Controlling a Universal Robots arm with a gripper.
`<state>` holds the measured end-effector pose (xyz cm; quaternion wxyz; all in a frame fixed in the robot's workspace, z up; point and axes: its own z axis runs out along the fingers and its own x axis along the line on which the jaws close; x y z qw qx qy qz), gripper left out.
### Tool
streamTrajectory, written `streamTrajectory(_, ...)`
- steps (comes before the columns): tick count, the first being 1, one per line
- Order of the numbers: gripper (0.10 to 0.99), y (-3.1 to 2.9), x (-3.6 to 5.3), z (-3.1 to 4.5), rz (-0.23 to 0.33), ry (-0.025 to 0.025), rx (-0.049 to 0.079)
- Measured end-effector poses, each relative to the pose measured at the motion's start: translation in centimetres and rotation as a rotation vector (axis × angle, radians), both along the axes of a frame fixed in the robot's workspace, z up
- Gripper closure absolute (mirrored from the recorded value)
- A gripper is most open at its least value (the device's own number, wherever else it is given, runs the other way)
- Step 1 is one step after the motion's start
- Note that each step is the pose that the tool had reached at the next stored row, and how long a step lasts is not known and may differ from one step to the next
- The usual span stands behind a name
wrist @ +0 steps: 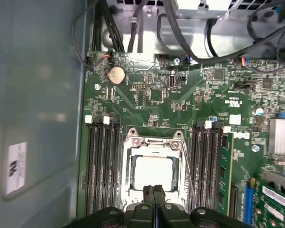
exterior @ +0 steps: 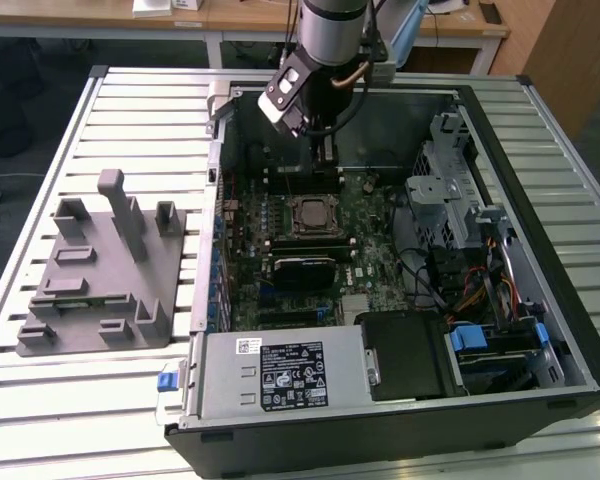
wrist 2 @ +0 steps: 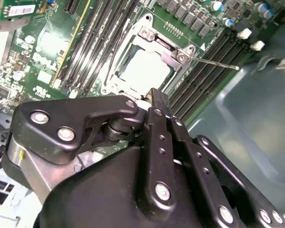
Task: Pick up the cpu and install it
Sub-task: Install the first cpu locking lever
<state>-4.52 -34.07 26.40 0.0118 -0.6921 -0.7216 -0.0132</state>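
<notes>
1. We see the cpu (wrist: 153,173) with a pale silver top, framed by bright bare metal.
2. The motherboard (wrist: 180,102) is green, speckled with small black chips and fine pale traces.
3. The memory slots (wrist: 100,166) read to us as black parallel stripes, tipped with white latches.
4. The gripper (wrist: 153,190) is black, dotted with silver screw heads.
5. The tray (exterior: 100,280) is a plain, even grey.
6. The table (exterior: 80,405) is pale grey-white, ribbed in parallel slats.
7. The power supply (exterior: 280,375) is silver-grey and carries a black-and-white label.
8. We note a blue clip (exterior: 170,380) at its corner.
</notes>
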Motion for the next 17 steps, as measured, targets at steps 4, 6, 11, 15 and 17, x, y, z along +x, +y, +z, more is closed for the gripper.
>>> streamTrajectory(4, 0.973, 0.00, 0.00, 1.29, 0.000, -0.0001, 0.000)
streamTrajectory(6, 0.973, 0.01, 0.00, 1.89, 0.000, -0.0001, 0.000)
streamTrajectory(11, 0.973, 0.05, 0.00, 2.19, 0.038, -0.0001, 0.000)
streamTrajectory(15, 0.973, 0.06, 0.00, 2.19, 0.111, 0.0000, -0.001)
streamTrajectory(17, 0.973, 0.06, 0.00, 2.16, 0.147, 0.0000, 0.000)
